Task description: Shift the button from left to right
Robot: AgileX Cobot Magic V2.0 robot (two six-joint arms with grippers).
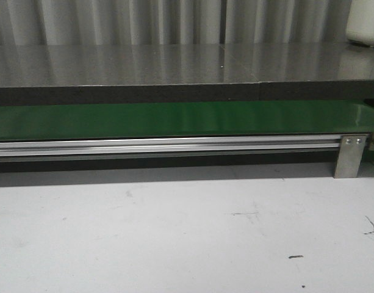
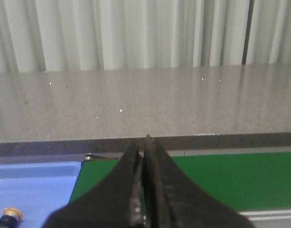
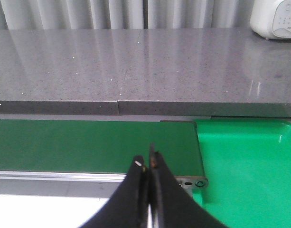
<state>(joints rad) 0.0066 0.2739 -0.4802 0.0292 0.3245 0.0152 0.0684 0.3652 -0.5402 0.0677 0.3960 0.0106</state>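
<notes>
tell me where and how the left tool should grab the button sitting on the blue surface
Only a corner of the button shows, at the edge of the left wrist view: an orange-yellow cap on a dark body, apparently lying on its side on the blue surface. Probably best to come from above and close on the blocky body, not the rounded cap. The left tool is shut, so it must open first.

1. Front view dim, soft; counter carries pale streaked reflections of the curtain.
2. Dark shadow band under counter edge.
3. Wrist views brighter; near hands blurred, grainy.
</notes>
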